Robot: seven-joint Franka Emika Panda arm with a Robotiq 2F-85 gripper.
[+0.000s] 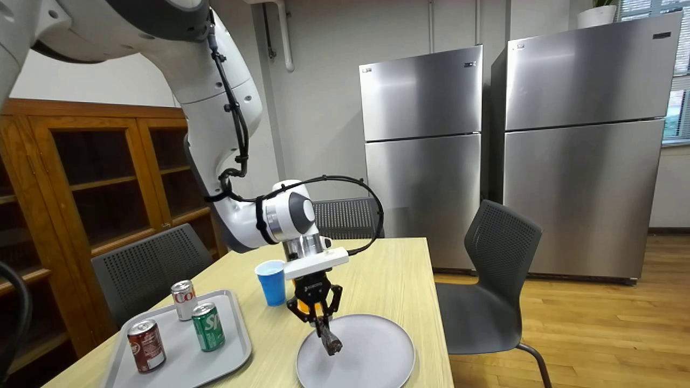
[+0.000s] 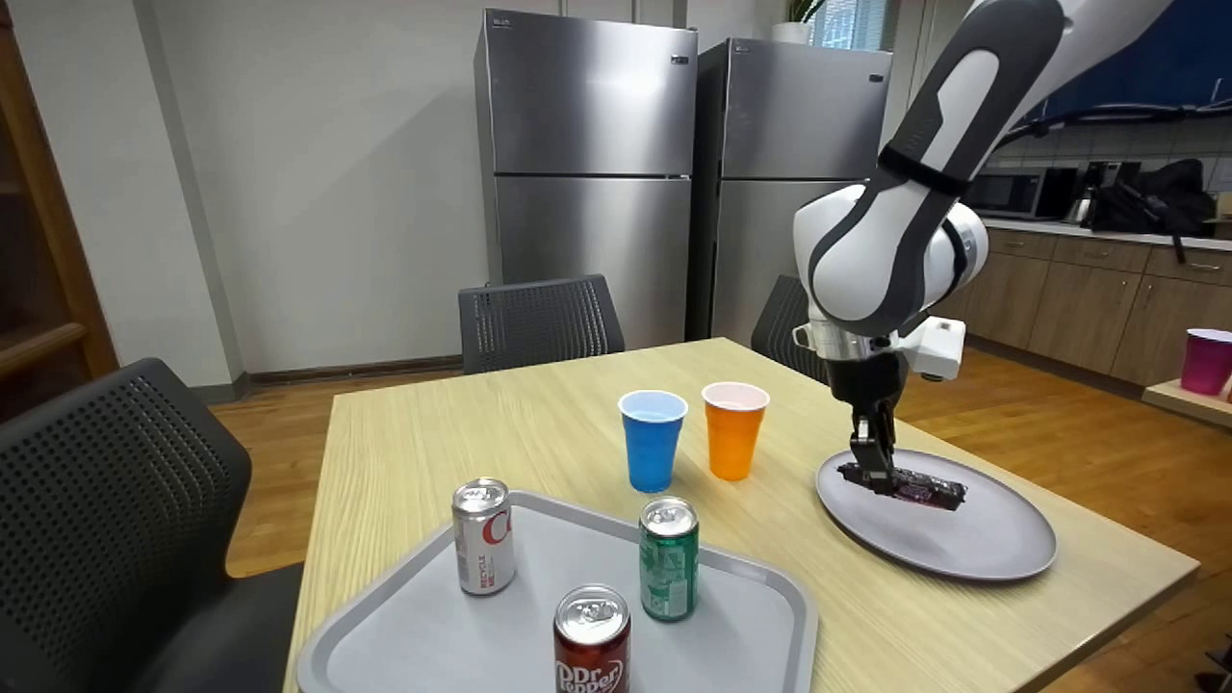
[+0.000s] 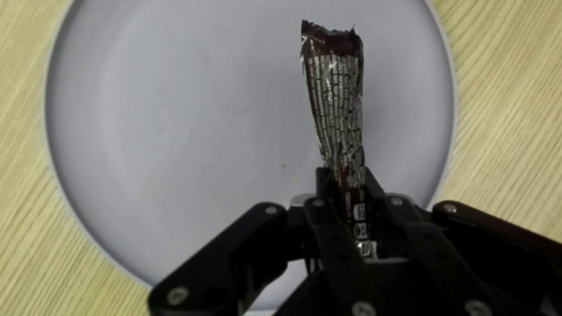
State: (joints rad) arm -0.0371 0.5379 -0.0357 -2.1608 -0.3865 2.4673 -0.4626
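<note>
Robot claw [image 3: 345, 188] pinches a snack bar [image 3: 336, 96] wrapped in something dark and shiny, its jaws narrow and pressed on either side. The bar is over the round plate [image 3: 175, 109], its longer end reaching out from the claw; whether bar and plate touch, I cannot tell. Nearest on the table [image 2: 500, 414] are an orange cup [image 2: 735, 438] and a blue cup [image 2: 653, 448], standing just beside each other between the plate and the gray tray [image 2: 414, 635]. In an exterior view the claw stands in the way of the orange cup and hides most of it. On the tray are three upright cans: a silver can [image 2: 484, 544], a green can [image 2: 669, 568] and a dark red can [image 2: 590, 664]. A dark chair [image 1: 501, 258] stands at the table's edge near the plate, another chair [image 1: 153, 269] by the tray. Beyond them are two fridges [image 1: 423, 183] and a wooden cabinet [image 1: 102, 183]. Well apart sits a pink cup [image 2: 1206, 364].
</note>
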